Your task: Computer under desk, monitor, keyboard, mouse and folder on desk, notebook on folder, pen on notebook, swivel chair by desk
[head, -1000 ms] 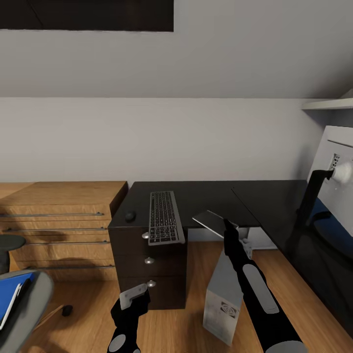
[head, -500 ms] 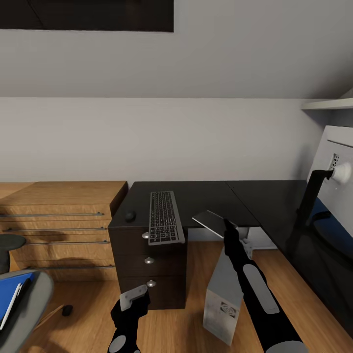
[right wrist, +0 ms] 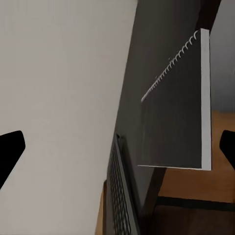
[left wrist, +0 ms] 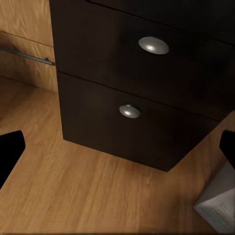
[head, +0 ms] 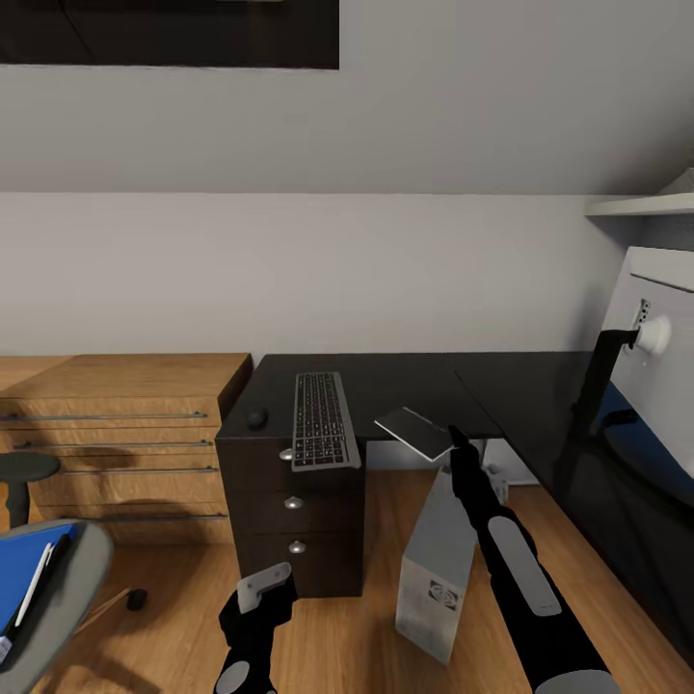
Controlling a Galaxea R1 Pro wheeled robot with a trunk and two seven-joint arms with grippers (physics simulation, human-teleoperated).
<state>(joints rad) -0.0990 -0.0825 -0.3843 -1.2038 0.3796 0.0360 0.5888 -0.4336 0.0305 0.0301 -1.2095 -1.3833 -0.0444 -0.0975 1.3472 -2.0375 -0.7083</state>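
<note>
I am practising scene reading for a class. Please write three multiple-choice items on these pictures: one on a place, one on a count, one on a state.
1. Where does the mouse lie?
A. On the desk, beside the keyboard
B. On the floor
C. On the chair seat

2. How many round knobs does the front of the drawer unit show in the head view?
A. Two
B. Three
C. Five

3. In what state is the left gripper?
A. Shut on a pen
B. Shut on a knob
C. Open, holding nothing

Answers:
1 A, since the mouse sits on the black top, to one side of the keyboard.
2 B, since three silver knobs stand one below the other.
3 C, since its fingertips stand far apart in the left wrist view with nothing between them.
</note>
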